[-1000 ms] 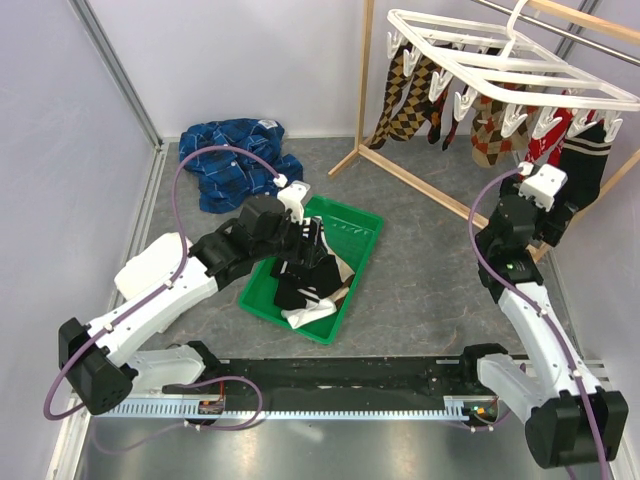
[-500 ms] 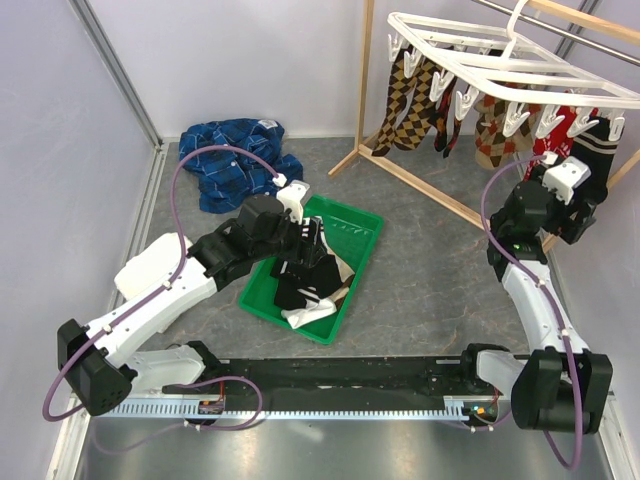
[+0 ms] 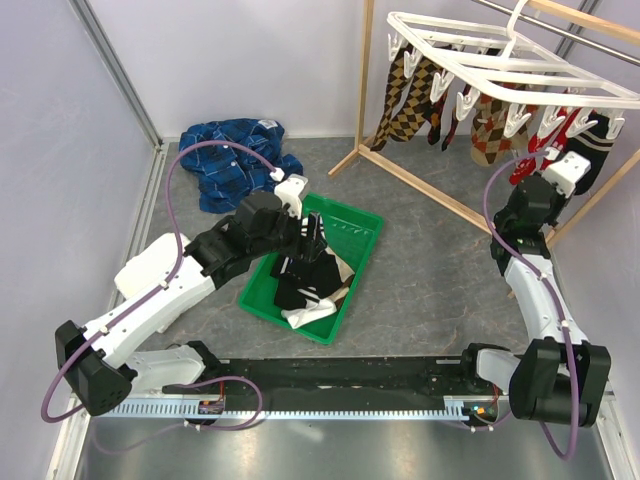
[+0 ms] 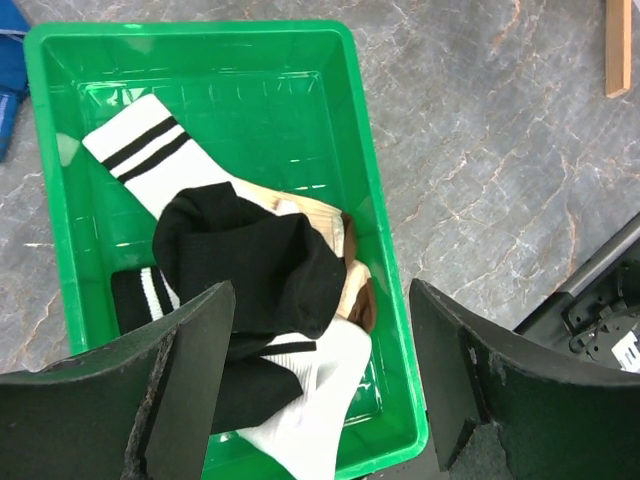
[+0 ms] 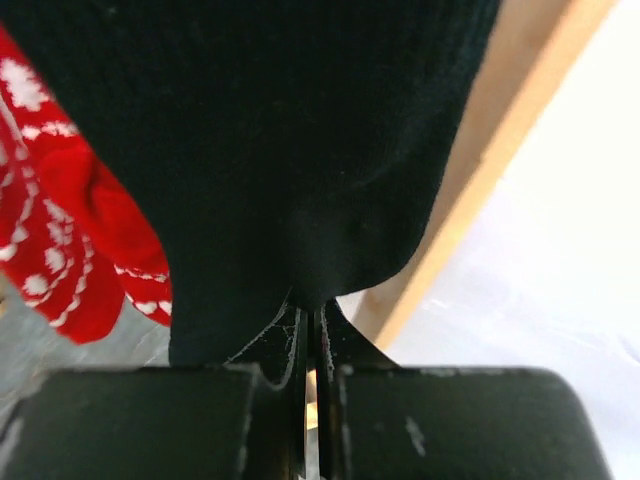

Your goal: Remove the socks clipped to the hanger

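Far left, a blue checked cloth (image 3: 235,160) lies by the wall. Your left gripper (image 4: 322,300) hovers over the green tray (image 4: 250,90), jaws spread wide and holding nothing. Below it, loose socks are heaped in the tray, with a white striped sock (image 4: 150,150) under a black one (image 4: 250,260). Moving right, the hanger (image 3: 520,70) hangs at the wooden stand (image 3: 420,185). Argyle socks (image 3: 405,100) are clipped at its left end, and a red patterned sock (image 5: 60,230) sits just beside the black sock (image 5: 300,150). Your right gripper (image 5: 312,320) is pinched tight on that black sock's lower edge.
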Controlling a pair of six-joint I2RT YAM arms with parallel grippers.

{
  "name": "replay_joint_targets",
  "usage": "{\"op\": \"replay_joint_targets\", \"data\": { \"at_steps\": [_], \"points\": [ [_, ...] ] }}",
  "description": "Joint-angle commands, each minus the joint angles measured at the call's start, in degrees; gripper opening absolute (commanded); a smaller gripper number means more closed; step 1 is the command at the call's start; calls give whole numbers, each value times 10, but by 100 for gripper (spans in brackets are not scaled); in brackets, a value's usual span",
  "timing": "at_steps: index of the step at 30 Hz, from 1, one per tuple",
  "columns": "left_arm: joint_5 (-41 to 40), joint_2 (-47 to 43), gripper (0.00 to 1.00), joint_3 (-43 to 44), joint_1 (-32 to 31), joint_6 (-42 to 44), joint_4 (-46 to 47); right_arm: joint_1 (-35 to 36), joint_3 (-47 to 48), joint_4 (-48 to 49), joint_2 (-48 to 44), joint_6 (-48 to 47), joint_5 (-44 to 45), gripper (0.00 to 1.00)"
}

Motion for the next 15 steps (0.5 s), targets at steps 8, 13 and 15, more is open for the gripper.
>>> {"op": "replay_joint_targets", "data": {
  "at_steps": [8,13,15],
  "points": [
    [61,3,76,16,-1,-6,56,-1,47,-211,-122,191,-151,0],
    [102,22,75,26,-11,-24,108,-1,99,-325,-145,247,-271,0],
    [93,24,75,29,-19,-27,147,-1,119,-367,-158,276,-327,0]
  ]
}}
